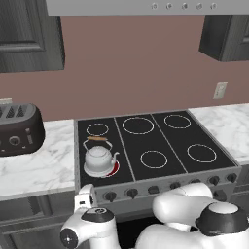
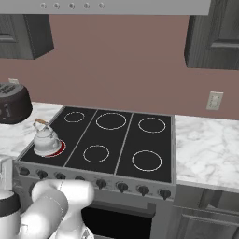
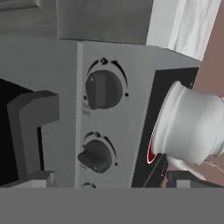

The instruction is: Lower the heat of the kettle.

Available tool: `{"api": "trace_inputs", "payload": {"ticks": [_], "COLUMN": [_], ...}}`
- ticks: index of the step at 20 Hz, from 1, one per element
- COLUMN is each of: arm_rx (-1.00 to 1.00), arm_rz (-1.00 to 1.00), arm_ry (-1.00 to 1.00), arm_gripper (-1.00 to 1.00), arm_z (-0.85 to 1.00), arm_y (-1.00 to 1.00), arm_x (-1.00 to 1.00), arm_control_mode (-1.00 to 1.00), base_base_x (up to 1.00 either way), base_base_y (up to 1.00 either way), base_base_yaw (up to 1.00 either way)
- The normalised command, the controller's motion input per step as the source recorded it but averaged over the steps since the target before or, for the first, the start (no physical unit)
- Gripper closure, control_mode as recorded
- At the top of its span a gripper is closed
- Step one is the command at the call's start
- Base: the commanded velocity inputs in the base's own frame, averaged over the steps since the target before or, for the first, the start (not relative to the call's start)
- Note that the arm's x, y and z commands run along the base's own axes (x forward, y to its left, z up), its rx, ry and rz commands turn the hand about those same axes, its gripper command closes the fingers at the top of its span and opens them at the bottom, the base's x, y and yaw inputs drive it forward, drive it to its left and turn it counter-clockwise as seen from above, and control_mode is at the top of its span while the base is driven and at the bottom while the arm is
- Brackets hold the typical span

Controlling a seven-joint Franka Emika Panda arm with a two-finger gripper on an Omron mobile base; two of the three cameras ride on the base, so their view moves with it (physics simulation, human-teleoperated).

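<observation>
Marble worktop (image 1: 39, 165) flanks a black stove (image 1: 160, 141). Front left, the kettle (image 1: 99, 159) sits on a glowing red burner (image 1: 114, 169). Below, the hand (image 1: 85, 198) hangs wide open, empty, near two stiff, ridged knobs (image 3: 103, 89); pinching one across its ridge looks best.

Silver kettle (image 1: 99, 158) on red-glowing burner (image 1: 113, 169), white-veined marble counter (image 1: 39, 165)

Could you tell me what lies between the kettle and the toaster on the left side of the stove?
In the left base view, bare white marble counter and the stove's left edge separate the kettle from the toaster.
</observation>
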Motion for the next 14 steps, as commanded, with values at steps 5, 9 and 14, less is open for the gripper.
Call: {"api": "trace_inputs", "payload": {"ticks": [5,9,14], "arm_rx": [-0.1,-0.09,-0.06], "arm_rz": [0.0,0.0,0.0], "arm_ry": [0.0,-0.02,-0.04], "arm_gripper": [-1.0,-1.0,-1.0], "arm_z": [-0.23,-0.25,-0.22], "arm_y": [0.2,0.12,0.09], "arm_x": [0.26,0.14,0.03], "arm_control_mode": [-1.0,-1.0,-1.0], "base_base_x": [0.0,0.0,0.0], "base_base_y": [0.0,0.0,0.0], "base_base_yaw": [0.0,0.0,0.0]}}
